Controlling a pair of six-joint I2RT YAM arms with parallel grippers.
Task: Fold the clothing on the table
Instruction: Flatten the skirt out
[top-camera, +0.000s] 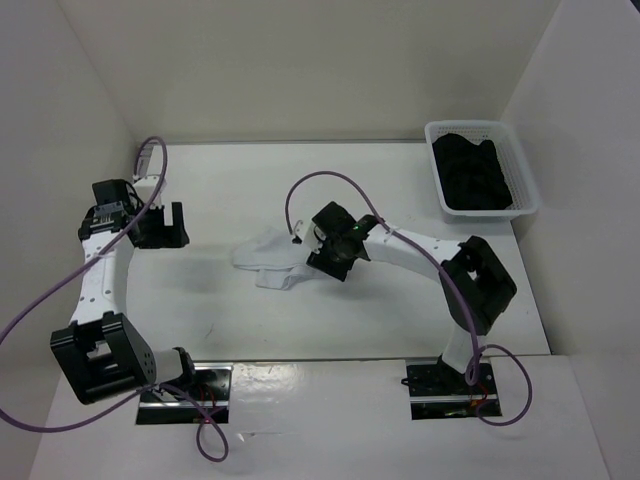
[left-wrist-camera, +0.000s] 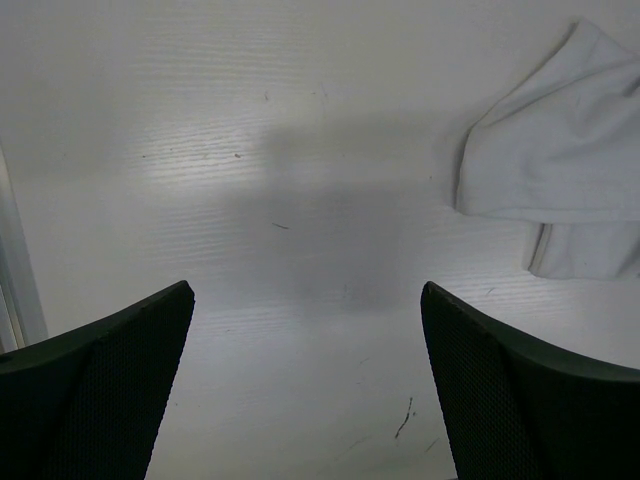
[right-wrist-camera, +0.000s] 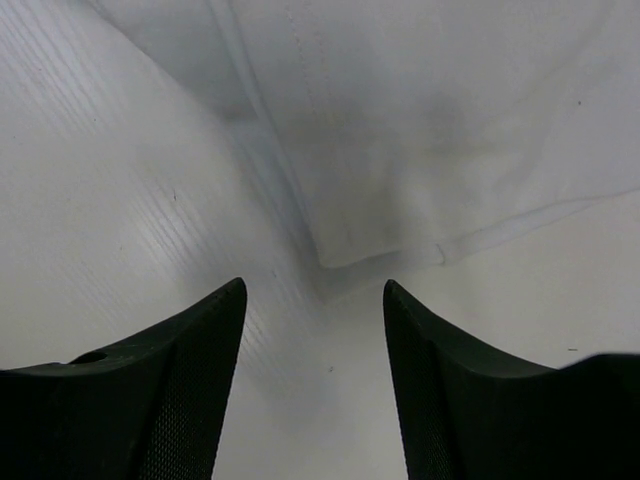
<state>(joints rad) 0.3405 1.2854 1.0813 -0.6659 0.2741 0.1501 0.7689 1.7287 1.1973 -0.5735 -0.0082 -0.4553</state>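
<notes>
Clothing (top-camera: 262, 256) lies bunched just left of centre in the top view, on the table (top-camera: 400, 310). My right gripper (right-wrist-camera: 315, 288) hangs low at its hemmed corner, jaws apart with nothing between them, placed, I judge, to pinch that corner for a fold. My left gripper (left-wrist-camera: 305, 300) hovers released at the left, clear of the cloth. Whether the garment is already doubled over, I can't quite tell.

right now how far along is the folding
Done: little; the clothing lies rumpled on the table, no neat fold visible. In hand: the right gripper sits low at its corner, jaws apart, nothing pinched; the left gripper is open over bare tabletop. Left: seemingly all the folding.
</notes>
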